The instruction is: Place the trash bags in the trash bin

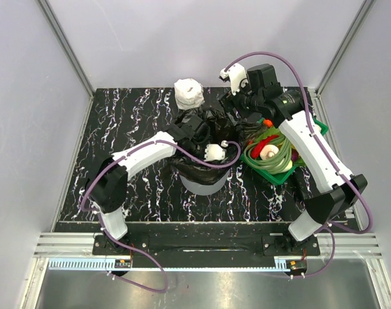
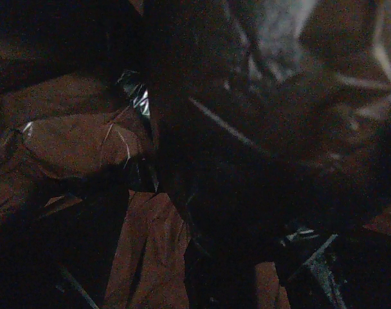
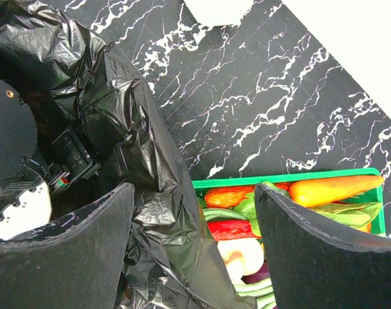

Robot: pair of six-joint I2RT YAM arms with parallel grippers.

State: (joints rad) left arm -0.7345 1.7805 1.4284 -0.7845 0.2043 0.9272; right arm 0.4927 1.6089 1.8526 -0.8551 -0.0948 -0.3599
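Note:
The black trash bag (image 1: 199, 168) is draped over the grey trash bin (image 1: 205, 187), with only the bin's lower wall showing. My left gripper (image 1: 213, 156) is sunk into the bag's mouth and its fingers are hidden. The left wrist view is dark, showing only folds of the bag's film (image 2: 80, 148) close up. My right gripper (image 1: 237, 108) is open at the bag's far right side. In the right wrist view the right gripper (image 3: 192, 215) straddles the bag's crinkled rim (image 3: 150, 193) without pinching it.
A green basket (image 1: 280, 177) of vegetables stands right of the bin, touching the bag; it also shows in the right wrist view (image 3: 292, 177). A white wrapped roll (image 1: 189, 93) sits behind the bin. White walls enclose the black marbled table (image 1: 131, 122).

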